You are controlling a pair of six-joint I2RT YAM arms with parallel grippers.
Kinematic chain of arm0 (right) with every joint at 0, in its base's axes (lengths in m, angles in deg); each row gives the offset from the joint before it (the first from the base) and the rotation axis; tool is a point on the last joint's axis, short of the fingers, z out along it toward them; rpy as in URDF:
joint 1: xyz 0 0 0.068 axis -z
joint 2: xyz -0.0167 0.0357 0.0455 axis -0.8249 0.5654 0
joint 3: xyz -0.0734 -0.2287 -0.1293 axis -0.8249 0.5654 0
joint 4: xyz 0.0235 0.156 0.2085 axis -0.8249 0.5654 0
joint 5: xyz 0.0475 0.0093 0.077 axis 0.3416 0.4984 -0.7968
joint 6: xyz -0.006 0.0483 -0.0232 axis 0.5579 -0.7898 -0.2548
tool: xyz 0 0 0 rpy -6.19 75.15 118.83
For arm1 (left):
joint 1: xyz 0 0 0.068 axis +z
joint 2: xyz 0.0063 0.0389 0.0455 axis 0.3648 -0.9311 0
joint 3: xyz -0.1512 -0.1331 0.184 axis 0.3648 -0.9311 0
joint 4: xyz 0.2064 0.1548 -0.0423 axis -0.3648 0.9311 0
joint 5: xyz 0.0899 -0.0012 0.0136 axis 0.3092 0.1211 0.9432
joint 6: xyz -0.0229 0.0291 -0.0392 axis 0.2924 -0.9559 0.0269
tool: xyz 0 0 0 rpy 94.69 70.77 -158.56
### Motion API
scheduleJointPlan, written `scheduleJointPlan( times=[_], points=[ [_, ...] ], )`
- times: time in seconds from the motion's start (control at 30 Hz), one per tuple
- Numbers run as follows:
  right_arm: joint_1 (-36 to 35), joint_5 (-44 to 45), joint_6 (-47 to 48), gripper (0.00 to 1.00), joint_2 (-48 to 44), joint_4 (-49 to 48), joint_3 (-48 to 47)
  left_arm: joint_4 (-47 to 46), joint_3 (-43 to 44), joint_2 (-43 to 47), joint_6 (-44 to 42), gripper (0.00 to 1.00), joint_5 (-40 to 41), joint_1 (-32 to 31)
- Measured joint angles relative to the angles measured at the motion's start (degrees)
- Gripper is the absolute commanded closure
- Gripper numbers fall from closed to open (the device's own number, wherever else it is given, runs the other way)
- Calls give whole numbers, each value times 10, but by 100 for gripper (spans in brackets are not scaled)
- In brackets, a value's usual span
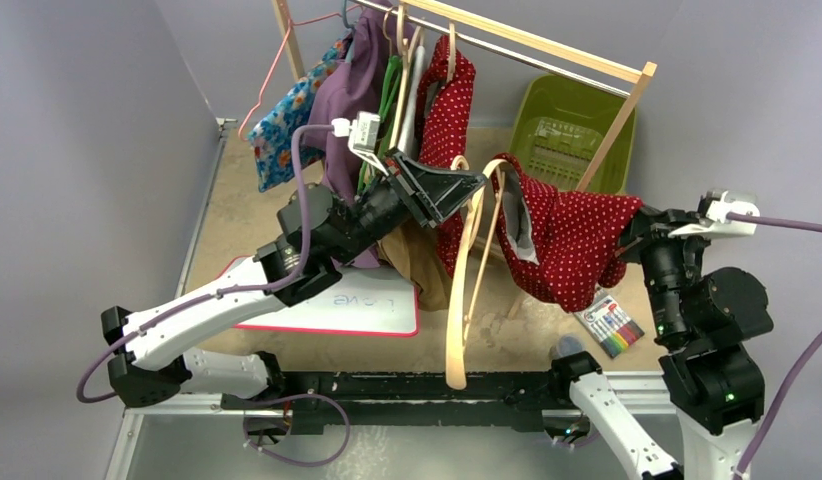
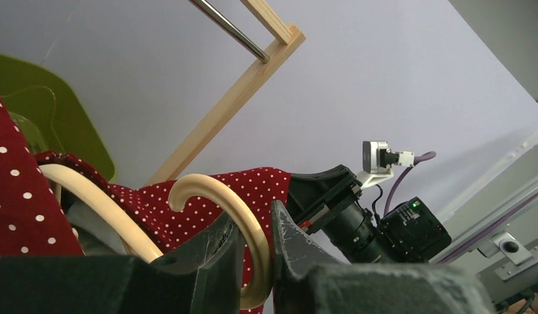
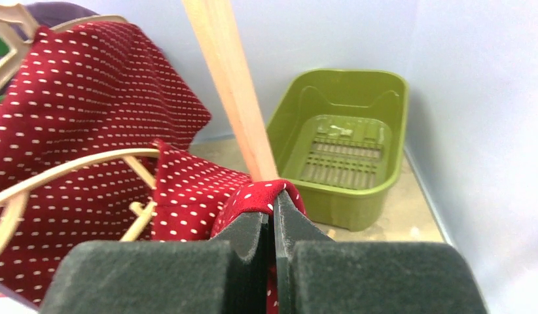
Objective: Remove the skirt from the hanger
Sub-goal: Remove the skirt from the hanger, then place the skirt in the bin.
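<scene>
Two grippers are at work: the left gripper [image 2: 256,222] pinches one cream hanger [image 1: 457,330], and the right gripper [image 3: 273,209] is clamped on one red dotted skirt [image 1: 572,235]. Behind the left gripper stands one wooden rack [image 1: 547,45] carrying one purple garment [image 1: 352,90], one floral garment [image 1: 282,125], one pink wire hanger [image 1: 272,70] and one green hanger [image 1: 389,85]; the other hangers there are too crowded to count. One green basket [image 1: 517,115] sits beyond the right gripper, one marker pack [image 1: 609,325] below it, and one whiteboard [image 1: 367,300] under the left arm

Overhead looks down; both close wrist views share skirt [image 3: 188,190].
</scene>
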Motion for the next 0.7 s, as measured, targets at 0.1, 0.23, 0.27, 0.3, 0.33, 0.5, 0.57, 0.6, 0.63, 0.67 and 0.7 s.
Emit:
scheduleJointPlan(
  times=[0.1,0.23,0.27,0.3,0.33,0.5,0.57,0.6,0.63,0.67,0.7],
  points=[
    [0,25,16,100,-8,21,-2,9,0,12,-23,100,0,0],
    [0,51,20,100,-20,60,-1,7,5,22,-46,100,-5,0],
    [0,55,21,100,-22,64,-1,6,7,23,-49,100,-7,0],
    [0,61,22,100,-22,66,-1,5,9,22,-52,100,-10,0],
    [0,66,24,100,-20,66,-1,6,12,21,-54,100,-13,0],
    [0,96,34,100,21,72,-16,29,44,9,-72,100,-16,0],
    [0,112,37,100,35,73,-16,39,48,9,-79,100,-13,0],
    [0,122,43,100,40,72,-16,42,49,9,-81,100,-10,0],
    [0,132,51,100,45,71,-16,48,49,9,-83,100,-7,0],
    [0,141,57,100,48,69,-16,52,49,9,-85,100,-5,0],
    [0,157,63,100,55,69,-19,57,49,9,-90,100,-2,0]
  ],
)
